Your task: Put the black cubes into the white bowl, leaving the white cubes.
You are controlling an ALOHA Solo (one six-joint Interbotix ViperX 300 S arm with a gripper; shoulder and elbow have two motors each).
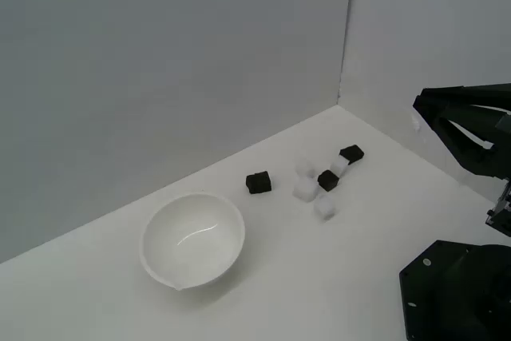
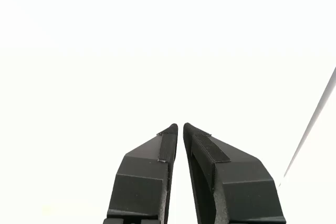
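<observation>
1. White tabletop (image 1: pixel 335 277) and pale walls fill the exterior view. The white bowl (image 1: pixel 192 239) is seen empty toward that view's left, near the camera.
2. Three black cubes are scattered farther back and to the right: one alone (image 1: pixel 258 183) nearest the bowl, a second (image 1: pixel 327 180) among the white cubes (image 1: pixel 304 189), and a third (image 1: pixel 351 153) farthest away. Four white cubes can be counted around them.
3. The arm is seen at the exterior view's right edge, raised well apart from the cubes; its gripper (image 1: pixel 423 113) holds nothing there.
4. In the wrist view, only the gripper (image 2: pixel 180 127) is shown against blank white; its fingertips nearly touch, clenched on nothing.
5. No cube is in the bowl, so the first pick is judged not yet begun. An opening of the claw and a descent over the lone black cube would be called for.
</observation>
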